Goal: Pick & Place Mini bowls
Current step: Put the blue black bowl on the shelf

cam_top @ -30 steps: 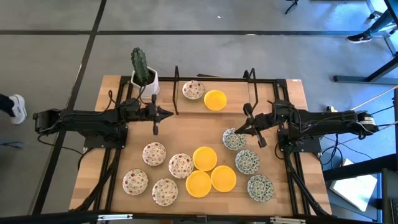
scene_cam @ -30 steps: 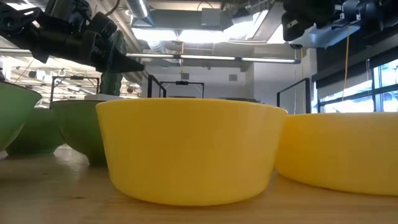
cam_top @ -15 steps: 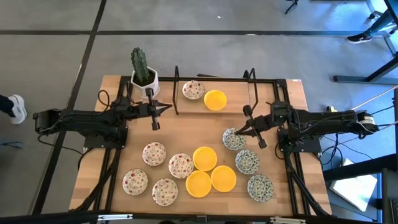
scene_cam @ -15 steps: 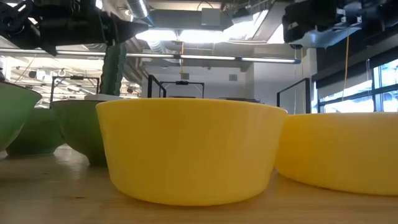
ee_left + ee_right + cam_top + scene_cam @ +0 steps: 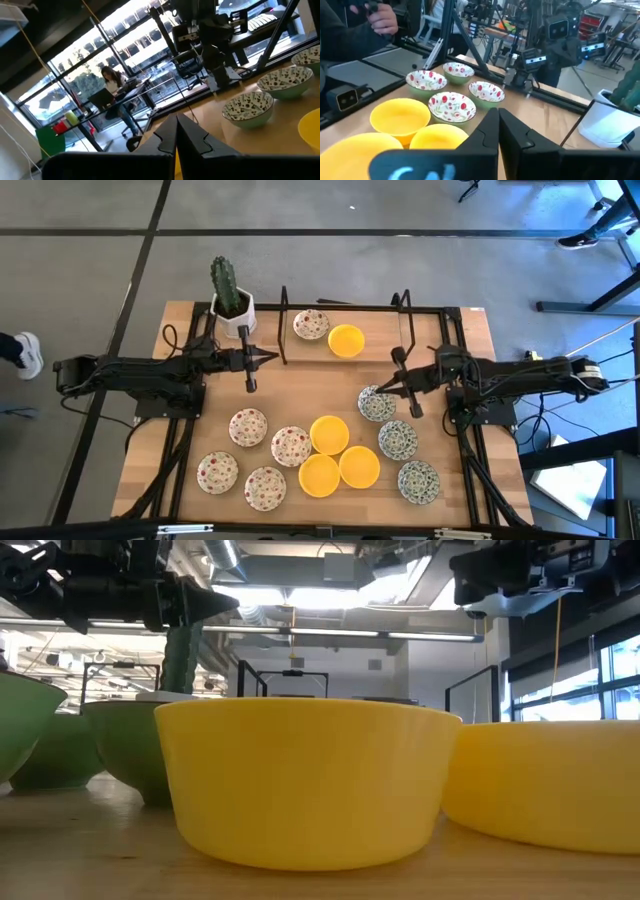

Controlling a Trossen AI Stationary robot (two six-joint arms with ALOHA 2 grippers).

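Wooden tabletop (image 5: 300, 395), pale plank surface, carries everything; taken as the landmark.

Left arm lies along the tabletop's left side, left hand (image 5: 262, 357) raised over bare wood near the green cactus in its white pot (image 5: 231, 305). Fingers pressed together, nothing between them. Right arm lies along the right side; right hand (image 5: 384, 389) hovers just beside a green-patterned bowl, likewise clenched and empty.

Small round shallow bowls, by group:
- four white bowls with red floral speckles (image 5: 248, 427), front left of the tabletop
- three plain bright yellow bowls (image 5: 329, 434), front centre, touching one another
- three white bowls with green-blue pattern (image 5: 398, 439), front right
- one red-speckled bowl (image 5: 311, 324) and one yellow bowl (image 5: 346, 340) at the back edge, side by side between two dark upright stands

Judgement: two bowls appear placed at the back; ten remain in front. No bowl is being carried. Task looks early, most transfers left.
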